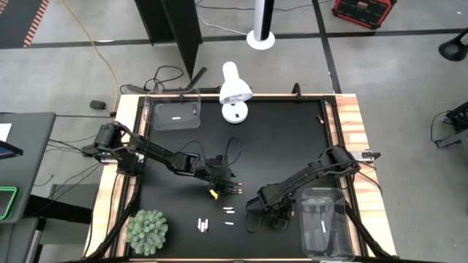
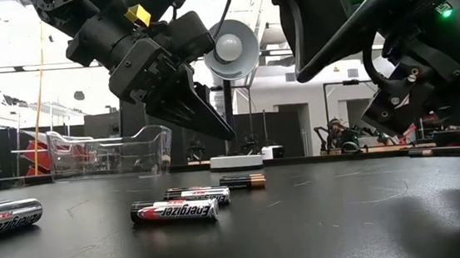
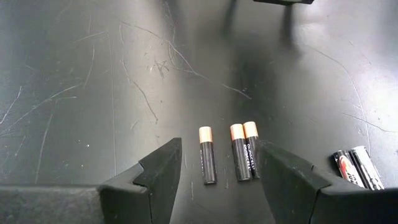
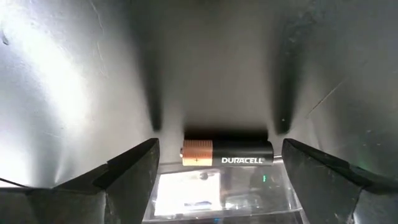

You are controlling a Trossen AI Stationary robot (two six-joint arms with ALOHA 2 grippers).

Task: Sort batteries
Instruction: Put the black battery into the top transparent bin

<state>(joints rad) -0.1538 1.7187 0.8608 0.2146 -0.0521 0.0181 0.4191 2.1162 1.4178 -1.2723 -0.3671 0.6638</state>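
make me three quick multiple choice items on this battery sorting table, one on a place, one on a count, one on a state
1. Where does the green plant stand in the high view?
A. near left corner of the table
B. beside the lamp
C. inside a bin

2. How many copper-topped batteries lie between the left pincer fingers in the left wrist view?
A. one
B. three
C. five

3. How does the right pincer stand?
A. shut on a silver battery
B. open, with a Duracell battery between its fingers
C. shut and empty

Answers:
1. A, the plant sits at the table's lower left in the high view, far from the white lamp.
2. B, one lies alone and two lie side by side.
3. B, both fingers stand wide of the battery, which lies against a clear bin edge.
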